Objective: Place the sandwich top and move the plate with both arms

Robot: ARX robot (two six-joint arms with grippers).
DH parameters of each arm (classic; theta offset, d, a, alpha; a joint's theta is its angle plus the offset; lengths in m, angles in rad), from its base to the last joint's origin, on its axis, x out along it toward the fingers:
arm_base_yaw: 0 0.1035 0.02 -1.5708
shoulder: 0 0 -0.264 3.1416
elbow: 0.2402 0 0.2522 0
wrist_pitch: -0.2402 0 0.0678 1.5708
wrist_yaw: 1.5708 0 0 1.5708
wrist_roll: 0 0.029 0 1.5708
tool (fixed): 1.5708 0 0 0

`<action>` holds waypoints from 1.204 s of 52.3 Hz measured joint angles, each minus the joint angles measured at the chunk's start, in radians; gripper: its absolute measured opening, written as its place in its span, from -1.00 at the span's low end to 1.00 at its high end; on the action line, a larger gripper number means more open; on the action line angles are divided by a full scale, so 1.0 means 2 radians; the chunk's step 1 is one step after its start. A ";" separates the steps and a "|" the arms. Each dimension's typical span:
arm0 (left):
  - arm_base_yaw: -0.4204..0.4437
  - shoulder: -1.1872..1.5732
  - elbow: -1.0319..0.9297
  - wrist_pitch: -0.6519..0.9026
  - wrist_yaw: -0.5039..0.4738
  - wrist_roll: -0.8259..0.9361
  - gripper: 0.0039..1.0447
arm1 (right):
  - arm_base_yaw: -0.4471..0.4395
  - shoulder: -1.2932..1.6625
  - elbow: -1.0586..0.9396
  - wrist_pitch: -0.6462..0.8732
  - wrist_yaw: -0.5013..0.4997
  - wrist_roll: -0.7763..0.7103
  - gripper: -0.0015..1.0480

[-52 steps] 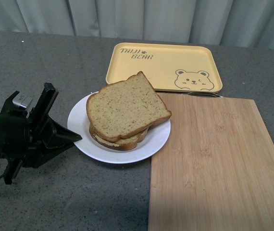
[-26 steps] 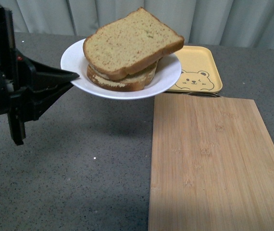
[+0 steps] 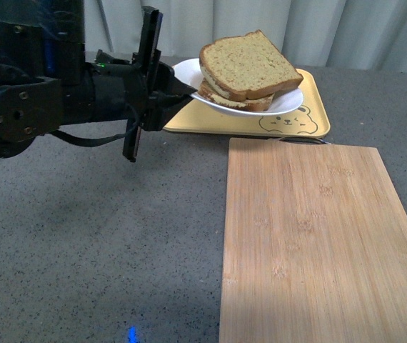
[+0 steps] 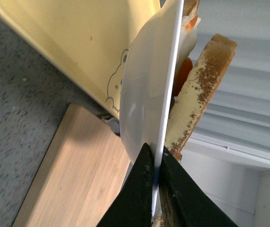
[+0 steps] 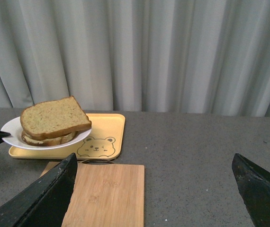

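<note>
The white plate (image 3: 290, 103) hangs in the air above the yellow tray (image 3: 316, 93). My left gripper (image 3: 186, 89) is shut on its left rim. The sandwich top (image 3: 250, 63), a tan bread slice, lies on the stack on the plate. In the left wrist view the two black fingers pinch the plate's (image 4: 144, 94) thin edge at the gripper (image 4: 155, 175), with the sandwich top (image 4: 203, 90) beyond it and some orange egg (image 4: 184, 75) showing under it. My right gripper (image 5: 154, 158) is open and holds nothing, well away from the plate (image 5: 12, 130). It does not show in the front view.
A long bamboo board (image 3: 310, 236) lies on the grey table at the front right, its far end just short of the bear-printed tray (image 5: 109, 127). A grey curtain closes off the back.
My left arm has lifted the plate with the sandwich off the table and carried it up, back and to the right. It now hangs over the yellow tray.
</note>
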 joint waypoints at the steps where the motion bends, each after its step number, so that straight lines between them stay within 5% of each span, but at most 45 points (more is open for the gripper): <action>1: -0.001 0.006 0.010 -0.004 -0.001 -0.001 -0.94 | 0.000 0.000 0.000 0.000 0.000 0.000 0.82; 34: -0.023 0.138 0.199 -0.083 -0.016 -0.022 -0.92 | 0.000 0.000 0.000 0.000 0.000 0.000 0.82; 52: -0.016 0.079 0.138 -0.109 -0.018 0.049 0.59 | 0.000 0.000 0.000 0.000 0.000 0.000 0.82; 60: -0.013 0.021 0.101 -0.150 -0.050 0.133 0.90 | 0.000 0.000 0.000 0.000 0.000 0.000 0.82; 63: -0.017 0.017 0.076 -0.075 -0.139 0.215 0.76 | 0.000 0.000 0.000 0.000 0.000 0.000 0.82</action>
